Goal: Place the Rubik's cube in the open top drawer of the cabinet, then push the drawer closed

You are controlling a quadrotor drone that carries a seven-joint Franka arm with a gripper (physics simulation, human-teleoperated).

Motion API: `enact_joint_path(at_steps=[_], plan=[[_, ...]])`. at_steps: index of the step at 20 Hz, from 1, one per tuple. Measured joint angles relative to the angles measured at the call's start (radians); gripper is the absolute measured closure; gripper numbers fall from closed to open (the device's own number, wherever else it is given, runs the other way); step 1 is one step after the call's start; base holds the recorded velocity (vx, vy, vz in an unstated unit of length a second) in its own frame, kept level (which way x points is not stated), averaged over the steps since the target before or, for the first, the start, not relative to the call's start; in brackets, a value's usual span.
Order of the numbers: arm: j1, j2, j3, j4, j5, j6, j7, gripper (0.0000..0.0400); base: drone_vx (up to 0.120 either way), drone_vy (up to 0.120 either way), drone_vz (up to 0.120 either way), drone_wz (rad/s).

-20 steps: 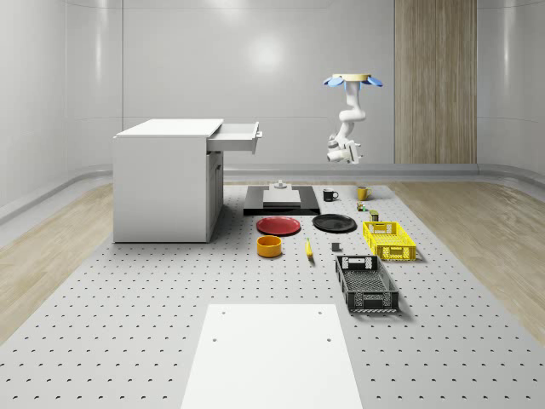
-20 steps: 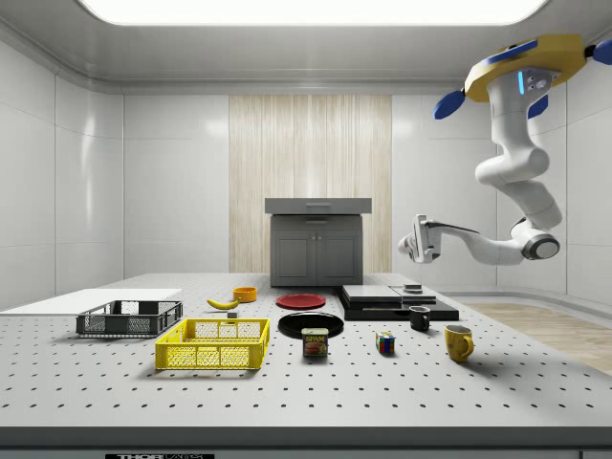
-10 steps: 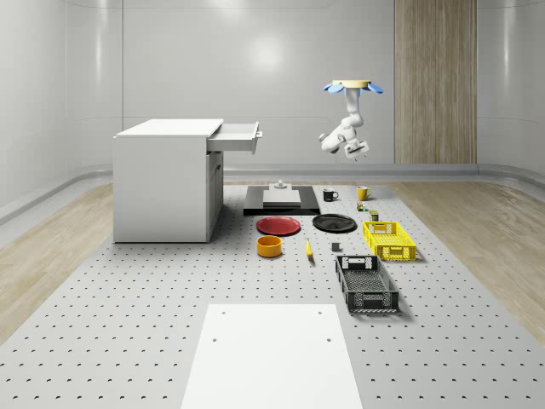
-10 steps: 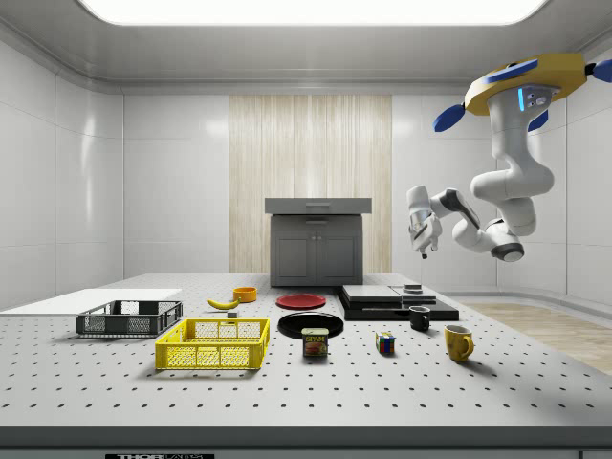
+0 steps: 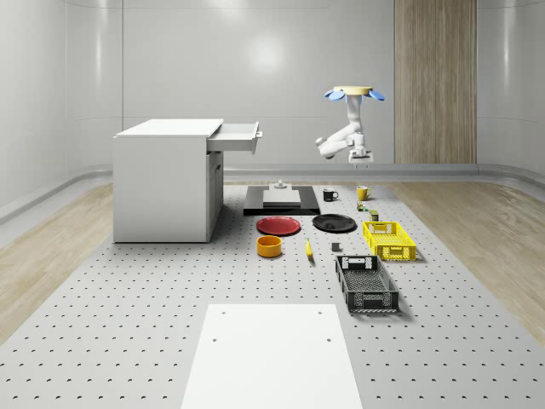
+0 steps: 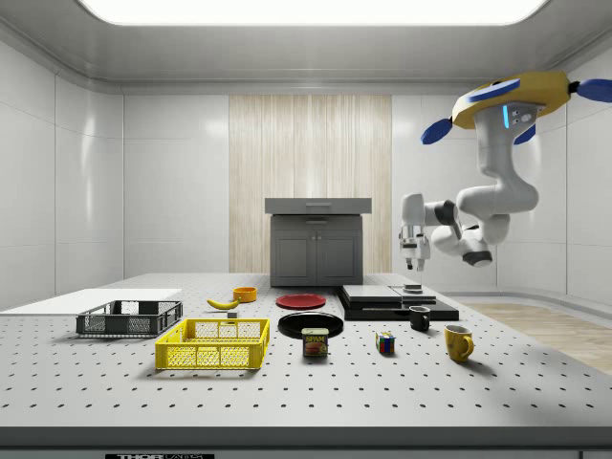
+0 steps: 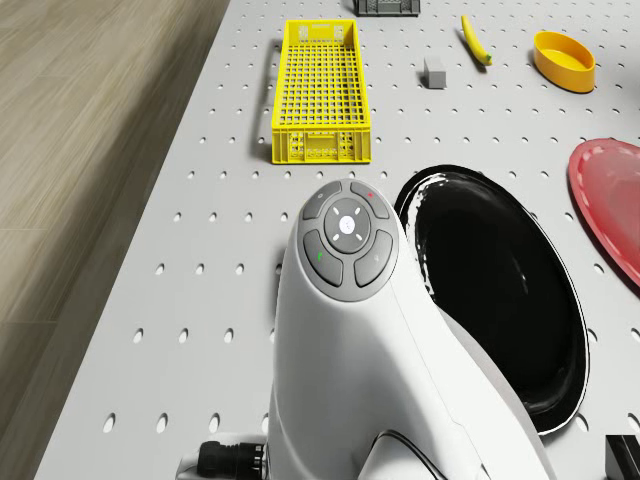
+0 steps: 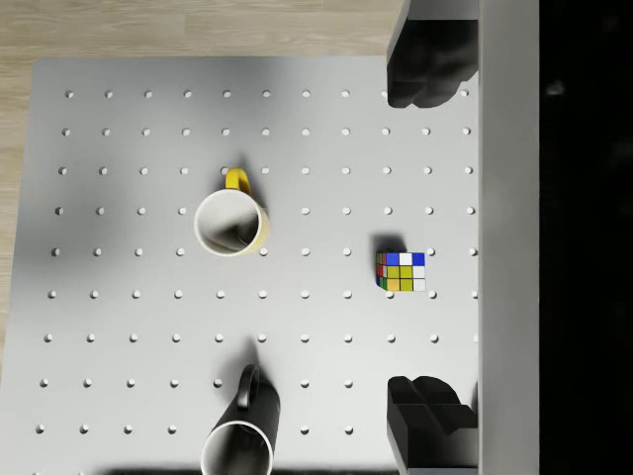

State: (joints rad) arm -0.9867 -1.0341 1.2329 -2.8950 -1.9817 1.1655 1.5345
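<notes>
Two mugs flank the Rubik's cube (image 8: 401,271) on the table (image 8: 129,327) — our claw (image 8: 427,242), spread wide high above, hangs offset; descending so, we risk clipping the yellow mug (image 8: 231,222).

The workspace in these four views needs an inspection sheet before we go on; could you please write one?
Surface: grey perforated table, white panel at its near end.
Job's things: Rubik's cube on the table, untouched; cabinet with top drawer pulled open.
Clutter: yellow mug, black mug, black plate, red plate, yellow crate, black crate, banana, orange bowl, can.
Hand: the hand hangs open, high above the cube; the drone hovers above the table.
Cables: nothing seen.
Surroundings: wood floor, pale walls.
</notes>
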Motion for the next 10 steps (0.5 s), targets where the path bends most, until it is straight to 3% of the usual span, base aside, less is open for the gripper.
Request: enact_joint_path(at_steps=[10], plan=[[-0.059,-0.061,0.035,0.0,0.011,0.022,0.044,0.0,0.12,0.0,-0.12,0.0]])
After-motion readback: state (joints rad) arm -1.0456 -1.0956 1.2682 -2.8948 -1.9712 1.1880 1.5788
